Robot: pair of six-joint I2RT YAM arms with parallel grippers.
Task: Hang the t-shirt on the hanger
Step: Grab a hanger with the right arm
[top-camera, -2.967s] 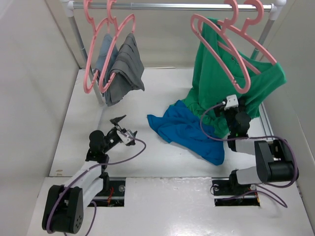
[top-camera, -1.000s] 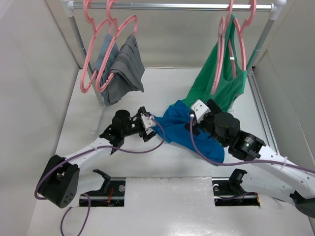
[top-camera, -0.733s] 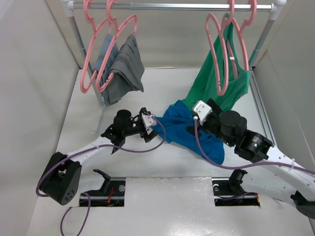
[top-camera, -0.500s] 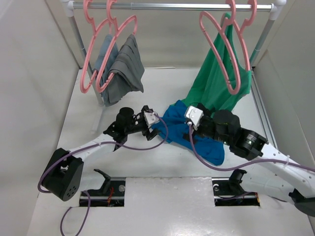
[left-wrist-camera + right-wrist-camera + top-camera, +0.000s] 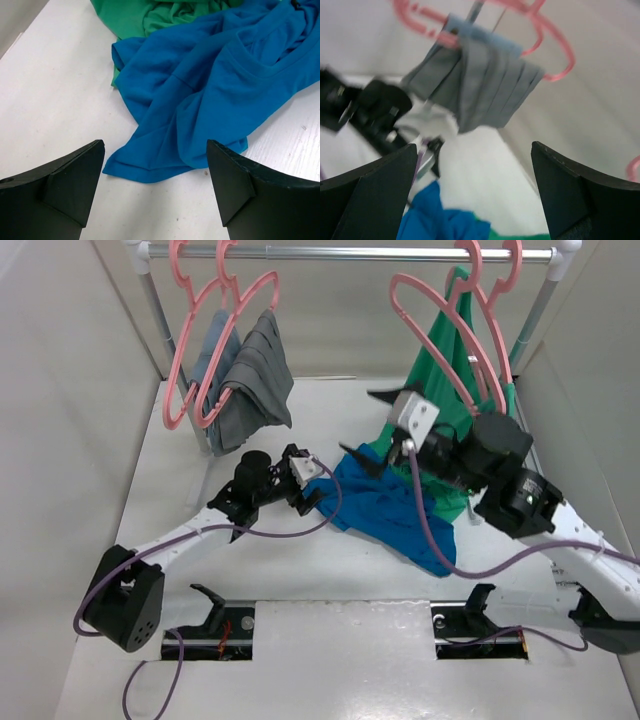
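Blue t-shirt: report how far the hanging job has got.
Done: nothing visible. The bright blue fabric t-shirt lies crumpled on the table; the pink plastic hanger hangs on the rail. In hand: the left gripper hovers open over the shirt's hem; the right gripper is open, empty. Left: grasp shirt, dress hanger.

A rail (image 5: pixel 350 253) spans the back of the table (image 5: pixel 180 490). Two other hangers (image 5: pixel 178 423) hang at its left end and carry the folded garments (image 5: pixel 250 370). At its right end the hanger (image 5: pixel 395 290) hangs in front of the tank top (image 5: pixel 150 15), whose hem reaches down onto the table. The t-shirt (image 5: pixel 385 505) lies on the table in the middle, just before that hem and touching it. The left gripper (image 5: pixel 155 144) sits at the t-shirt's left edge, over its near corner. The right gripper (image 5: pixel 474 146) is raised above the t-shirt, left of the tank top, and faces the folded garments.
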